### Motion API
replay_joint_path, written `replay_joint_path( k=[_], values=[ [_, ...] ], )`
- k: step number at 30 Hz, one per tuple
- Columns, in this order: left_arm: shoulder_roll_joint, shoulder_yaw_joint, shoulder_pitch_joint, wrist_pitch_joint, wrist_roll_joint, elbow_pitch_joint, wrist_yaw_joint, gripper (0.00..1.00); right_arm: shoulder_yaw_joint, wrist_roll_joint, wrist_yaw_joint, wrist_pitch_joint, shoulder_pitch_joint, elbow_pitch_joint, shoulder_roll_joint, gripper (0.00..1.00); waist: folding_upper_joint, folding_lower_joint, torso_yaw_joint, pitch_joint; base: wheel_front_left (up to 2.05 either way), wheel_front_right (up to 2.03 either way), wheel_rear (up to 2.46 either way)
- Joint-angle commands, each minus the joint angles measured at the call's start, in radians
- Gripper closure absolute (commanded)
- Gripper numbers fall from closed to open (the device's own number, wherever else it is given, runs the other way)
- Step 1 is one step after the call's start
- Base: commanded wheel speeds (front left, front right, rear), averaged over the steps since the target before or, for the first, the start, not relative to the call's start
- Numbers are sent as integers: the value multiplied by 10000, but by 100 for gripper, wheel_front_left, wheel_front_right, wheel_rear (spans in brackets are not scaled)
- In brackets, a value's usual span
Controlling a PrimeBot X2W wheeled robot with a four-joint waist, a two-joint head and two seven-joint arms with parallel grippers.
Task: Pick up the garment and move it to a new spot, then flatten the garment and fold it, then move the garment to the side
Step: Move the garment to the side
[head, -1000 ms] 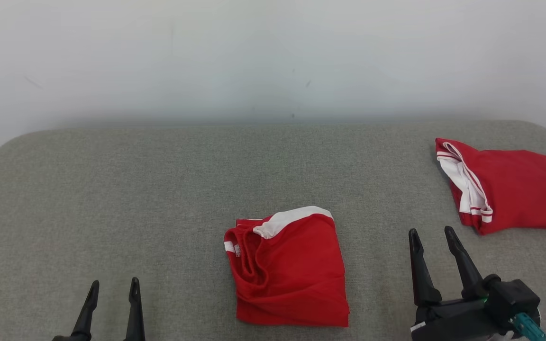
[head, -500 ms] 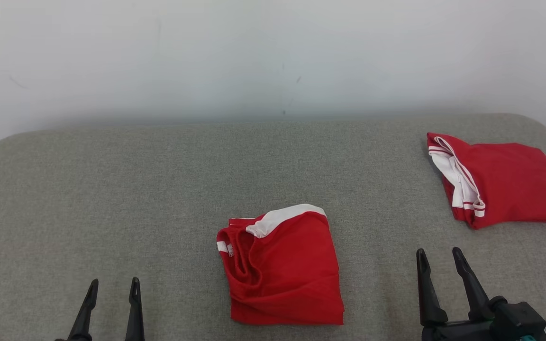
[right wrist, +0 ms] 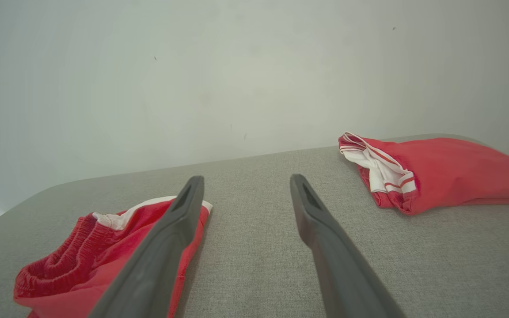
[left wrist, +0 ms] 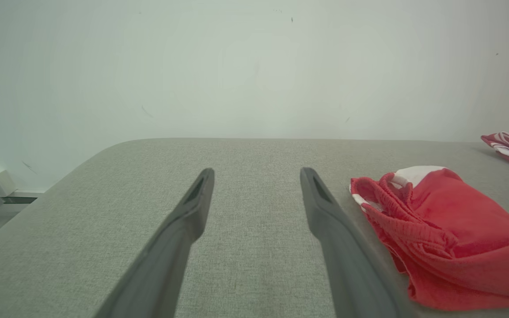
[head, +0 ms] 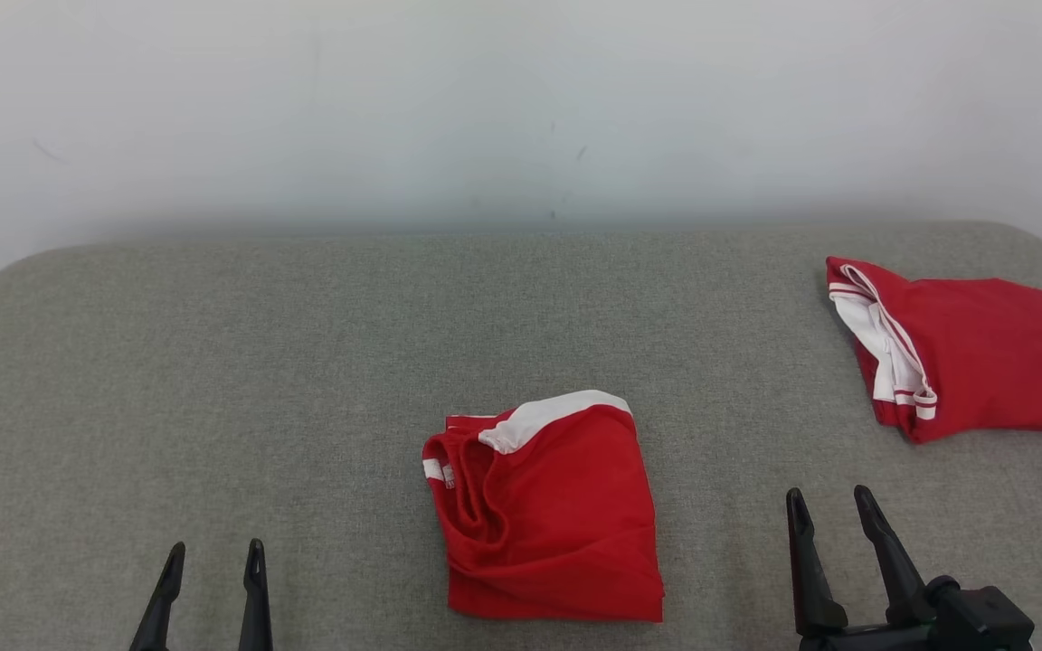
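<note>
A folded red garment with white trim (head: 546,508) lies near the front middle of the grey padded surface (head: 304,362); its elastic waistband faces left. The same garment (left wrist: 435,229) lies right of my left fingers, and in the right wrist view the garment (right wrist: 77,260) lies partly behind my right gripper's left finger. My left gripper (head: 211,550) stands open at the lower left, well left of the garment, with nothing between its fingers. At the lower right my right gripper (head: 828,502) is open and empty, off the garment's right side.
A second folded red garment with white stripes (head: 964,348) lies at the far right of the surface, also seen as the striped garment (right wrist: 431,172). A pale wall (head: 521,108) rises behind the rounded back edge. Bare grey fabric stretches across the left half.
My right gripper has drawn back toward the bottom edge, still open. The head camera has shifted slightly. Both garments lie as before.
</note>
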Motion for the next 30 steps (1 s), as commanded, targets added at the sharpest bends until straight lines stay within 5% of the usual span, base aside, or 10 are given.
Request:
replay_joint_path(
  k=[1,30],
  values=[
    [-12,14,152,-30,62,36,-12,0,31,-51,-26,-38,-18,13,24,0,0,0,14,-12,0,0,0],
    [-12,76,89,-30,64,78,-15,0,31,-139,-26,-38,26,127,24,0,0,0,51,22,0,0,0]
  ],
)
